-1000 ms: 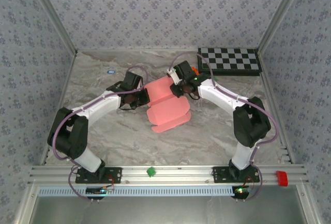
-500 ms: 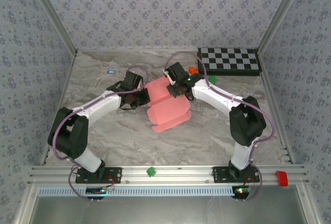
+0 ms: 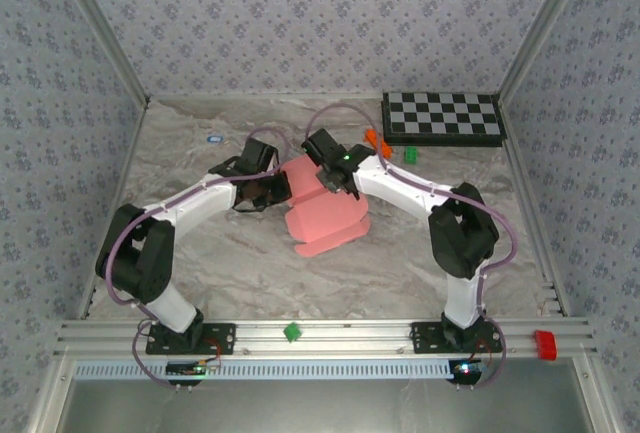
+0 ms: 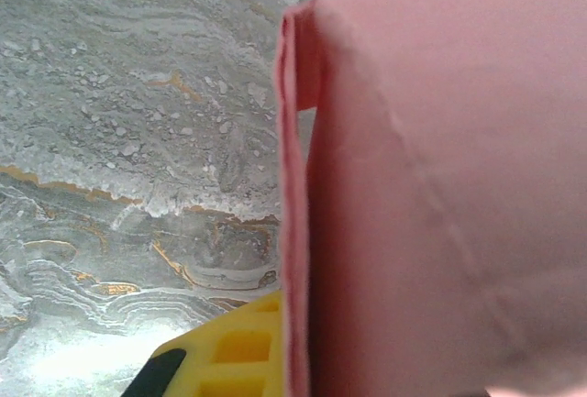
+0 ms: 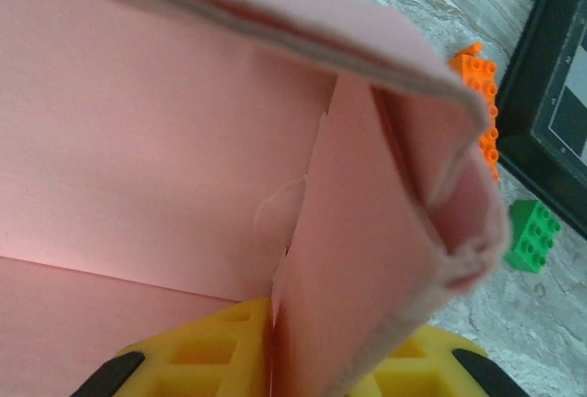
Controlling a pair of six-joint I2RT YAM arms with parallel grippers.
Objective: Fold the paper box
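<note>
The right gripper [image 5: 307, 347], a yellow finger on either side of a raised flap, is open at the far edge of the salmon-pink thin card paper box [image 3: 325, 215]. The left gripper [image 3: 268, 191] is pressed together on the box's left edge, where a doubled wall of card stands up. The box lies partly folded at the middle of the marbled desk [image 3: 200, 253], with a rounded flap spread toward the near edge.

This looks like the wall-forming step, with one side held and the other turned up. Next, the right gripper would likely need to carry its flap over along the crease while the left holds firm, without tearing the card.

Both arms reach from the near edge, elbows bowed outward, wrists meeting over the box. A small orange block [image 3: 372, 140], a green block [image 3: 410, 153] and a checkerboard [image 3: 443, 118] sit toward the far right corner.
</note>
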